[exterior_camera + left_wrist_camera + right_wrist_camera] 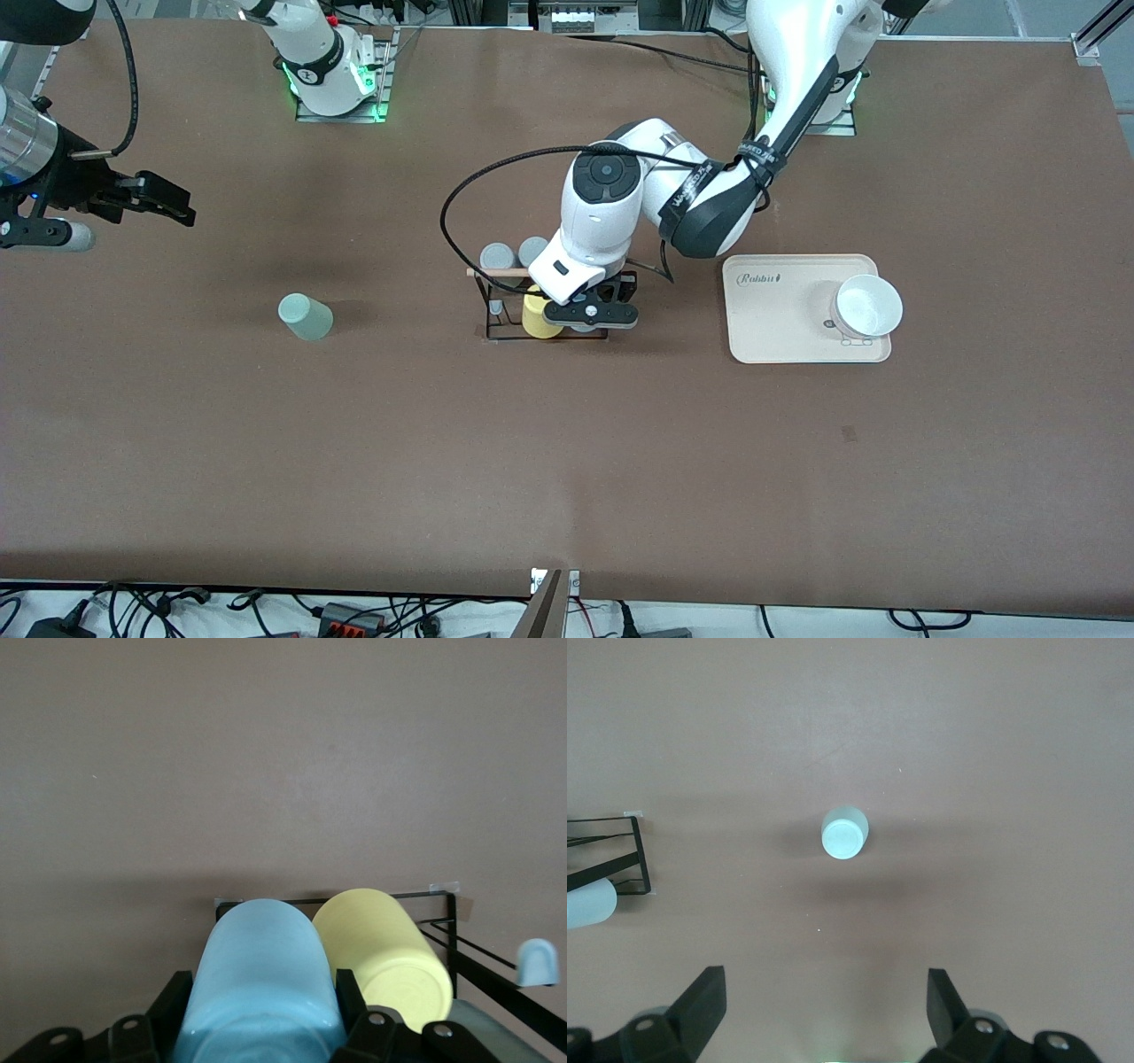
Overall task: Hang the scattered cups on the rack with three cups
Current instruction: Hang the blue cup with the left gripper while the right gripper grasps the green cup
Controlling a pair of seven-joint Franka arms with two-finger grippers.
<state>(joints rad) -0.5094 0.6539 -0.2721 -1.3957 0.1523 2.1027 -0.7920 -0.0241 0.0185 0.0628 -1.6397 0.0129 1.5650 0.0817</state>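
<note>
My left gripper [586, 308] is at the rack [493, 306], a black wire frame with a wooden rod. In the left wrist view it [263, 990] is shut on the light blue cup [266, 974], held beside the yellow cup [383, 955] at the rack's wire base [440, 901]. The blue cup is hidden under the hand in the front view. The mint-green cup [306, 317] lies on the table toward the right arm's end and also shows in the right wrist view [844, 834]. My right gripper [168, 202] is open and empty, up above the table [824, 992].
Two grey cups [514, 254] and the yellow cup [539, 317] are on the rack. A beige tray [771, 332] with a white bowl [866, 306] lies toward the left arm's end. The rack's corner [633, 859] shows in the right wrist view.
</note>
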